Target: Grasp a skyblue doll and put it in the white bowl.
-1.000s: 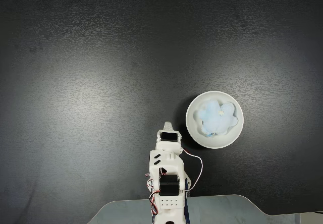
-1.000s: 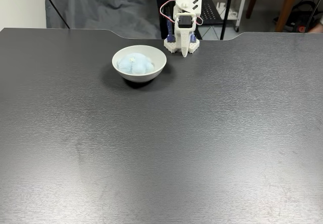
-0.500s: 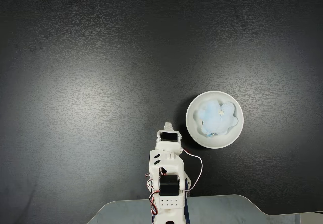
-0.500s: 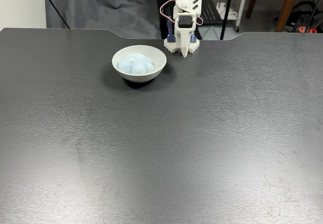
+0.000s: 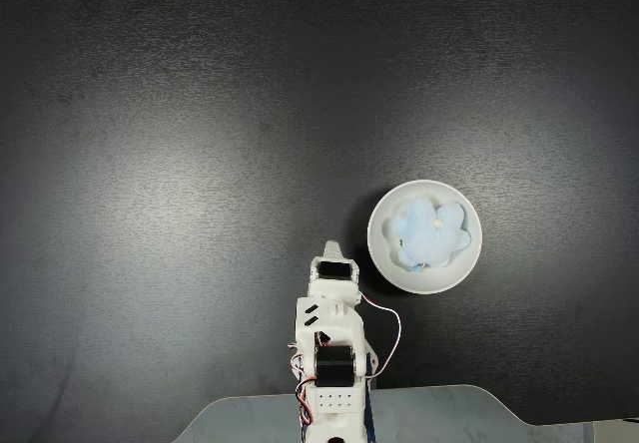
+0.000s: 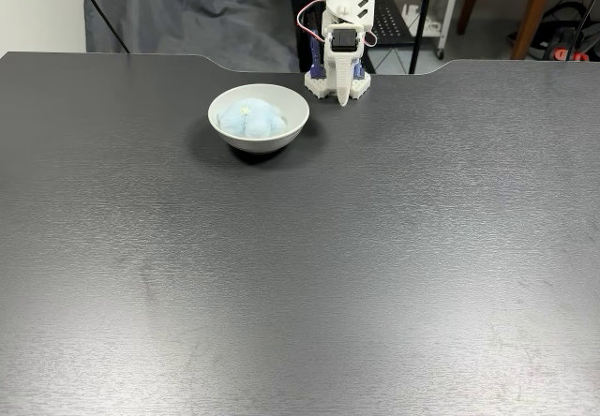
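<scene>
Nothing has moved since the earlier frames: arm, bowl and doll sit exactly as they did a second ago.

Item 1, skyblue doll (image 5: 428, 233): you will find it lying inside the white bowl (image 5: 380, 248), lobes spread, a small pale dot near its centre. In the fixed view from across the table, the doll (image 6: 248, 118) shows only as a blue mound above the near rim; its underside is hidden by the wall of the bowl (image 6: 281, 136).

Item 2, white bowl: stands on the black table (image 5: 200, 144), just beside the arm, to the right of it from above and to the left of it from across the table. Not touching the arm.

Item 3, arm (image 5: 330, 353): folded back over its own base at the table edge, its lower part cut off by the bottom of the top-down frame. Red and white wires loop out at its side.

Item 4, gripper (image 6: 343, 95): points down at a slant in front of the base, tip at or near the tabletop. You see the fingers as one narrow white taper with no gap between them, and nothing is held. From above, only a small point (image 5: 330, 248) pokes out past the wrist motor.
</scene>
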Motion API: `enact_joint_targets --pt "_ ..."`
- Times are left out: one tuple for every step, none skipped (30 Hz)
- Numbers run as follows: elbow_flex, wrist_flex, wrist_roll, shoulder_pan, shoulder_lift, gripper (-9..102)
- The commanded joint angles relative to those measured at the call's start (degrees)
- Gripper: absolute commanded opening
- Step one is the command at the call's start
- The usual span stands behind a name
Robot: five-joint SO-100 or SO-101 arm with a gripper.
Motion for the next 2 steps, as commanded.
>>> enact_joint_targets --pt "-0.62 0.09 0.44 -0.53 0.44 -1" --pt "-0.62 0.09 0.44 -0.53 0.44 -1"
